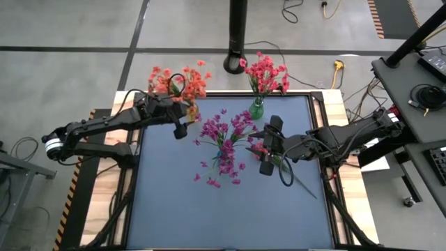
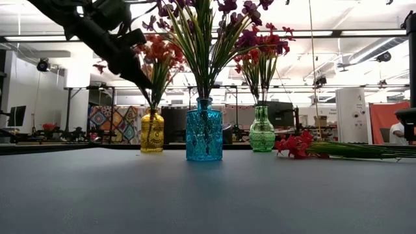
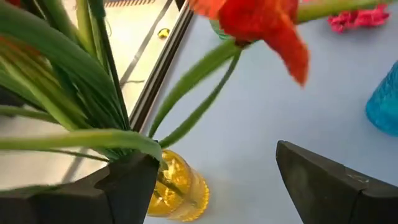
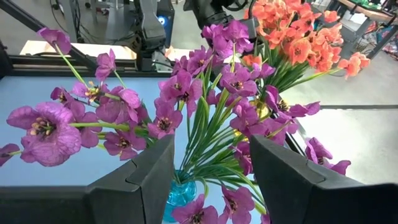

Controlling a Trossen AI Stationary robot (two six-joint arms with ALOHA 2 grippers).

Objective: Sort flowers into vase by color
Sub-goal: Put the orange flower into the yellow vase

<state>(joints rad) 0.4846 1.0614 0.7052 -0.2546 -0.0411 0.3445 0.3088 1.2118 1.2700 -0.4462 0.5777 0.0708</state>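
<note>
We see the left arm stretched in from the table's left edge toward its far side, its left gripper [image 1: 182, 125] with fingers spread wide. The right arm reaches in from the right, its right gripper [image 1: 270, 146] near the middle, fingers parted.

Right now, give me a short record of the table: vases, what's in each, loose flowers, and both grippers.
yellow vase: orange flowers
blue vase: purple flowers
green vase: red-pink flowers
loose flowers: one red-pink sprig lying on the table, right of the green vase in the low view
left gripper: open, above the yellow vase, holding nothing
right gripper: open, to the right of the blue vase, holding nothing
</note>
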